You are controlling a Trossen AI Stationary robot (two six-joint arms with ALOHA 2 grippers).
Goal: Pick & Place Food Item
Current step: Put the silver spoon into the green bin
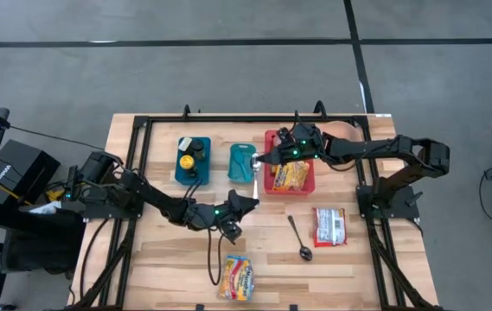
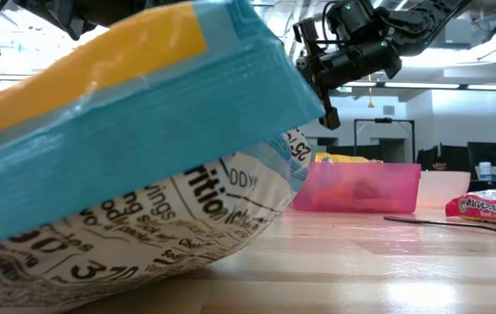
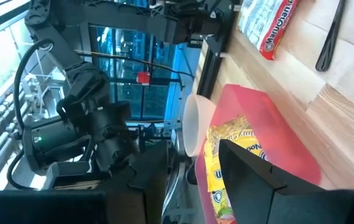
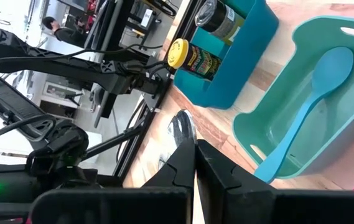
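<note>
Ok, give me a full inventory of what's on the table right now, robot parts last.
Red bin: one, back centre, holds a yellow snack bag.
Teal tray: one, left of the red bin, holds a blue spoon.
Blue bin: one, left of the teal tray, holds a yellow-capped bottle and a dark-lidded jar.
Red snack packet: one, right side.
Metal spoons: two, one left of the red packet, one held by the right gripper.
Yellow and blue snack bag: one, front edge.
Left gripper: mid-table, holding nothing visible.
Right gripper: shut, between the teal tray and the red bin.
</note>
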